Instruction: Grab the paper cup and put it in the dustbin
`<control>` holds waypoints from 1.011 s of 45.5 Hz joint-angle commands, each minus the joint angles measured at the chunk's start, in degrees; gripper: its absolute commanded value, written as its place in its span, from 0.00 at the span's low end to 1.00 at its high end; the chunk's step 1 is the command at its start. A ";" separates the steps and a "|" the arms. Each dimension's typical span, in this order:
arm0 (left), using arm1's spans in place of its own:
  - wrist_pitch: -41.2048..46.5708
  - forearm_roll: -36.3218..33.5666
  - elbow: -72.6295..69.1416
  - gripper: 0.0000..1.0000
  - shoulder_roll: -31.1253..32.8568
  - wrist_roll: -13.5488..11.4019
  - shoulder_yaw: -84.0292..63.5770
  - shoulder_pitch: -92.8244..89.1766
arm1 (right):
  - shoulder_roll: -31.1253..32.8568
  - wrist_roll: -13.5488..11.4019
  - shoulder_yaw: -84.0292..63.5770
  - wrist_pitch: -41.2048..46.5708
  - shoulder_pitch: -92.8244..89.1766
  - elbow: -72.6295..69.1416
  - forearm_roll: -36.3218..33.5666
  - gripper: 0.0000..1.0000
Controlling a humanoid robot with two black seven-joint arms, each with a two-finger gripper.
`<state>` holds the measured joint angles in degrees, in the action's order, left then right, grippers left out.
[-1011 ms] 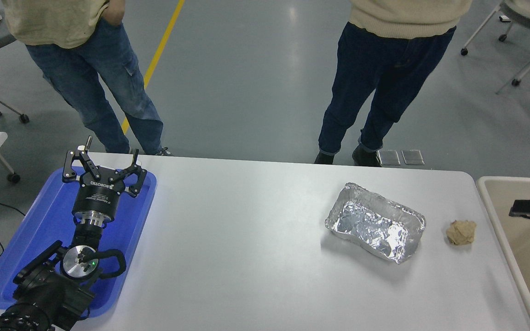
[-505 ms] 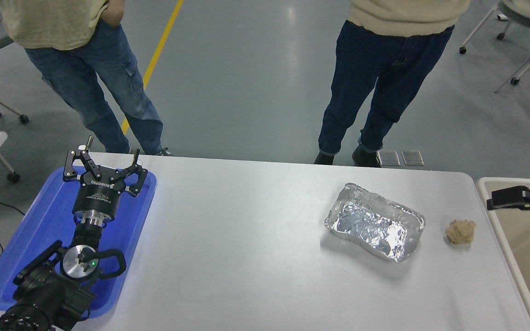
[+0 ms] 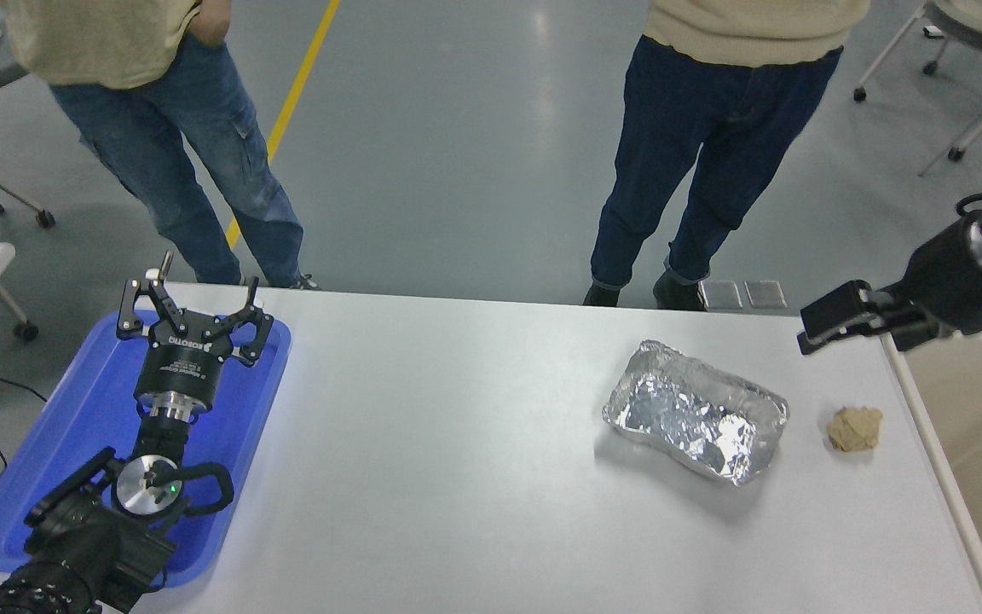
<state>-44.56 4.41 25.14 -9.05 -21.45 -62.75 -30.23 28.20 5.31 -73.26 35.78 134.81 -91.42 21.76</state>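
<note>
Black right gripper (image 3: 828, 315) has risen out of the bin (image 3: 968, 426) to the table's far right corner; whether it is apart or together you cannot tell. No cup shows anywhere, so likely it is already dropped. Left gripper (image 3: 193, 311), spread apart, is parked over the tray (image 3: 56, 426).

Single head view, no second view to share scene with. Camera high on robot's side of bench (image 3: 457, 477), looking forward and down across it. Near edge at bottom, far edge mid-frame, grey floor (image 3: 457, 128) beyond. Left arm (image 3: 99, 529) enters lower left, right arm (image 3: 960, 273) from right edge. Two persons (image 3: 713, 128) at top, cropped above waist. Moderate distance: whole bench width nearly in frame.
</note>
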 commanded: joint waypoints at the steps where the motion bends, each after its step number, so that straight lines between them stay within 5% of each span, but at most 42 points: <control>1: 0.09 -0.01 -0.01 1.00 -0.01 -0.08 0.00 -0.01 | -10.79 0.23 -1.36 6.67 5.81 -3.41 -9.27 1.00; 12: 0.09 -0.01 -0.01 1.00 -0.01 -0.08 0.00 0.08 | -13.78 0.41 -2.59 9.22 13.45 -5.08 -16.04 1.00; 46: 0.09 0.08 -0.01 1.00 -0.01 -0.17 0.00 0.08 | -12.38 0.41 -9.36 9.22 19.35 -7.54 -16.48 1.00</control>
<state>-44.49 4.46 25.14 -9.05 -21.55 -62.75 -30.19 15.29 5.71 -81.35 44.92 153.72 -98.88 5.47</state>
